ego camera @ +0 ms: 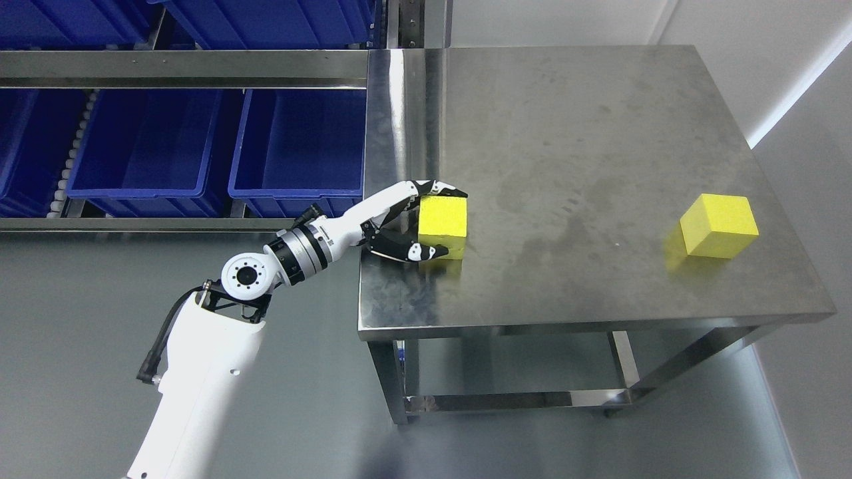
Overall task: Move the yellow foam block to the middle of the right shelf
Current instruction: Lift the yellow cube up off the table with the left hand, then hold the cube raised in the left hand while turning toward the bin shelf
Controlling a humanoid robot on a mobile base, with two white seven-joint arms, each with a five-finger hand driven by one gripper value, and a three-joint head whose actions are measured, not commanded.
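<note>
Head view: left hand (407,223) pinches yellow foam block (443,223) near the table's (566,120) left edge.

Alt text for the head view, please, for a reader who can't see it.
The robot's left hand has its fingers wrapped around a yellow foam block near the left edge of a steel table. A second yellow block sits apart near the table's right edge. Blue bins line a shelf to the left.
</note>
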